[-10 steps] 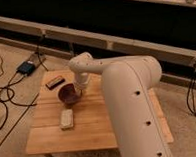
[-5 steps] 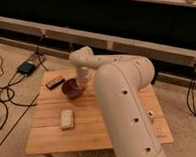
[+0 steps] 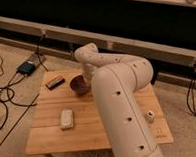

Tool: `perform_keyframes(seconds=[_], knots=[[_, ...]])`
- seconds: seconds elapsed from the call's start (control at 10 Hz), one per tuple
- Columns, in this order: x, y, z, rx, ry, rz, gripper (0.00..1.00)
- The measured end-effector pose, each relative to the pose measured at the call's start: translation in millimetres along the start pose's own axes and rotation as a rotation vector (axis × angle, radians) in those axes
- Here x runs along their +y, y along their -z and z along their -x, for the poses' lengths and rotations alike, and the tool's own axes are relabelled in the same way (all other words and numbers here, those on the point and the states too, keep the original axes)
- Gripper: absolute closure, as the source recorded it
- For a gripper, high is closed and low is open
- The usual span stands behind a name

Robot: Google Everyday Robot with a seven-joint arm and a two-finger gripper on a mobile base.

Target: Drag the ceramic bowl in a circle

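Closest to me was the robot's thick white arm point(image 3: 121, 116), rising from the near right and covering much of the right half of the wooden table point(image 3: 50, 136). On the bare boards to its left lay a pale block point(image 3: 67, 118), flat, toward the near side of the table. To the right of the arm, near the table's right edge, stood a small white cup point(image 3: 150, 116), upright; I could not see into it.

Further back, left of the middle of the table, sat the ceramic bowl point(image 3: 80, 85). It was small, round and dark maroon-brown, with rounded sides and a slight shine, upright, and wider than the cup. Its inside looked dark, and I could not make out anything in it. The arm bent over at its far end and came down just to the right of the bowl, where the gripper point(image 3: 89, 81) sat at the bowl's rim; I could not tell how it was set, or whether it had hold of the bowl.

Beyond the bowl, near the far left corner, lay a flat dark bar point(image 3: 55, 82). Past the table, black cables point(image 3: 7, 96) ran over the floor to a small blue box point(image 3: 28, 67).
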Motion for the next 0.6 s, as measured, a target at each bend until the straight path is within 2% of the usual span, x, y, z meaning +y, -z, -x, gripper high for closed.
perform_keyframes(seconds=[0.3,0.4,0.6], knots=[[-21.8,-1.1,-32.0,0.048,0.081,-0.054,1.0],[-20.4,-1.9,-54.0,0.077,0.142,-0.072,1.0],[-6.1,-2.7,-86.7,0.115,0.235,-0.082,1.0]])
